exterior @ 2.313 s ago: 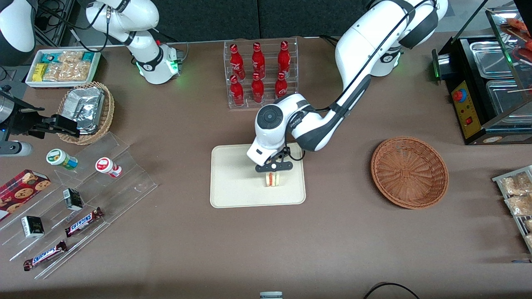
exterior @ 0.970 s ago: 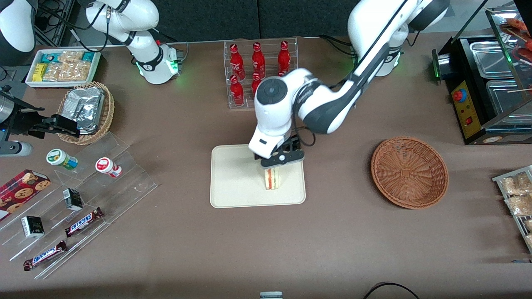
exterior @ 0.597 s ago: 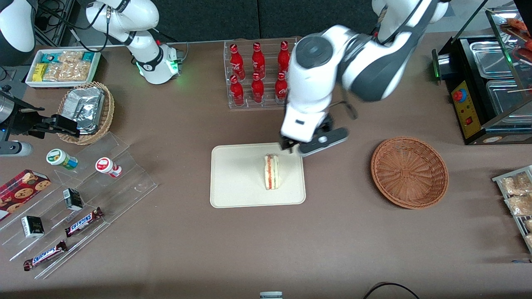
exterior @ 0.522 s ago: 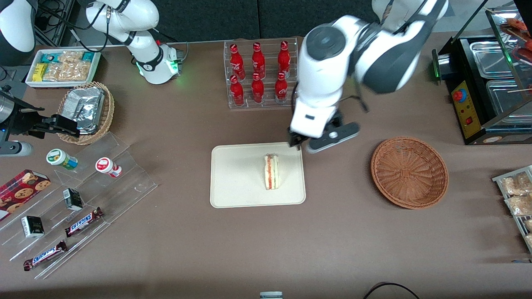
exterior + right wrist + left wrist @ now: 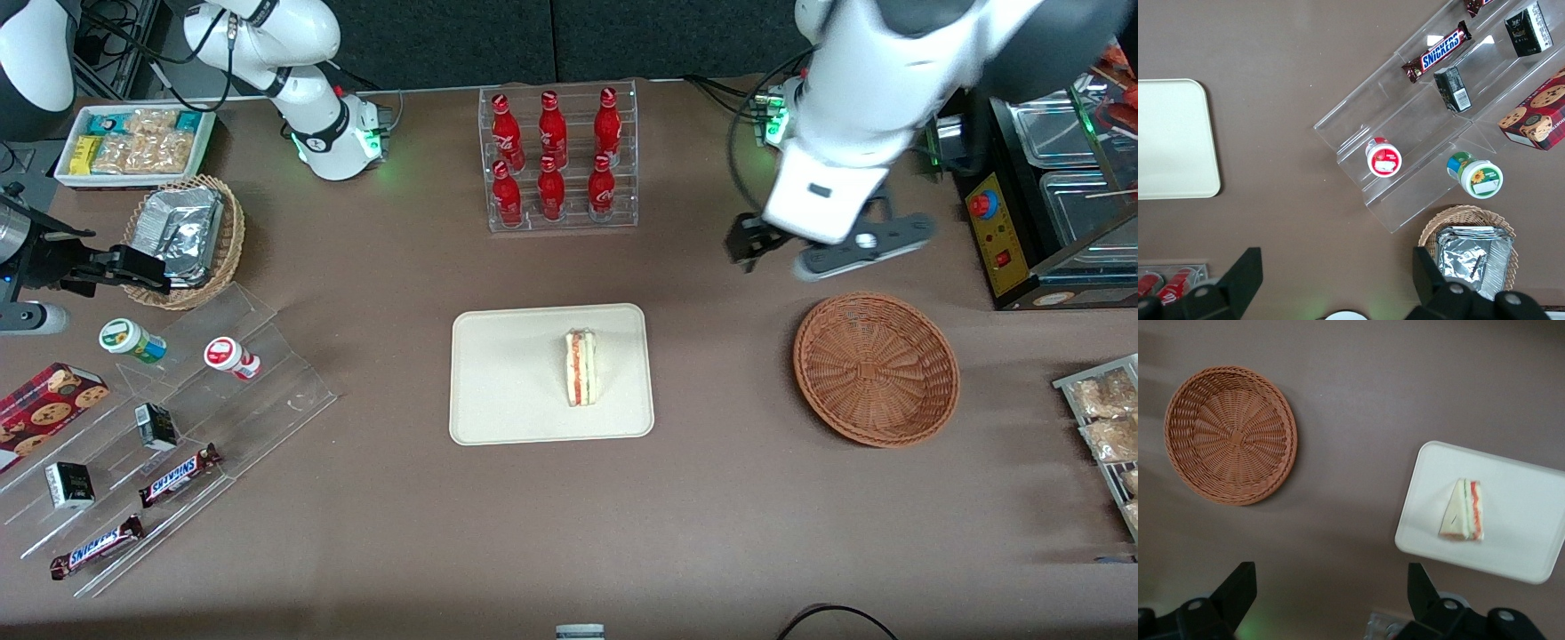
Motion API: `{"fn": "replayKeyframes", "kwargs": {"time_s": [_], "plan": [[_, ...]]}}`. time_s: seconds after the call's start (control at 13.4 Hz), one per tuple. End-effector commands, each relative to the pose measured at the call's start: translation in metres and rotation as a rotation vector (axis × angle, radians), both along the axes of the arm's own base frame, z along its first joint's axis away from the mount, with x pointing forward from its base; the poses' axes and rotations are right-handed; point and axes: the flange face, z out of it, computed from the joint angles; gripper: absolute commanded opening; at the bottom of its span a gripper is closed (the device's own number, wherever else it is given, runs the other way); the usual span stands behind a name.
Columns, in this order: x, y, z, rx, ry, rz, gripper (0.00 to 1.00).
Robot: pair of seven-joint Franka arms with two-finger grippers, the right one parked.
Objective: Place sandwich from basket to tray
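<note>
The sandwich (image 5: 581, 367), a pale wedge with a red-orange stripe, lies on the cream tray (image 5: 507, 373), free of any grip. It also shows in the left wrist view as the sandwich (image 5: 1461, 520) on the tray (image 5: 1525, 540). The reddish-brown wicker basket (image 5: 876, 369) stands empty beside the tray, toward the working arm's end; the wrist view shows the basket (image 5: 1231, 443) with nothing in it. The left arm's gripper (image 5: 827, 253) hangs high over bare table, farther from the front camera than the basket. The gripper (image 5: 1329, 580) is open with nothing between its fingers.
A clear rack of red bottles (image 5: 556, 156) stands farther from the camera than the tray. A smaller basket with foil packets (image 5: 182, 240) and an acrylic snack stand (image 5: 178, 418) sit toward the parked arm's end. A black warmer case (image 5: 1049, 178) is at the working arm's end.
The gripper let go of the sandwich on the tray, rose, and swung away toward the working arm's end. The sandwich stays lying on the tray.
</note>
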Motion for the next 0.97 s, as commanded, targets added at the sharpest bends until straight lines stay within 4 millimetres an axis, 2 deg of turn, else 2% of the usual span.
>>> {"fn": "replayKeyframes", "kwargs": {"time_s": [0.0,0.22,0.45,0.6,0.75,0.9], "plan": [[-0.011,0.066,0.024,-0.026,0.041,-0.092,1.00],[-0.028,0.125,0.046,-0.036,0.048,-0.151,1.00],[-0.048,0.202,0.050,-0.093,0.066,-0.220,1.00],[-0.061,0.223,0.049,-0.093,0.065,-0.219,1.00],[-0.071,0.237,0.034,-0.062,0.090,-0.209,1.00],[-0.069,0.232,0.035,-0.048,0.064,-0.209,1.00]]}}
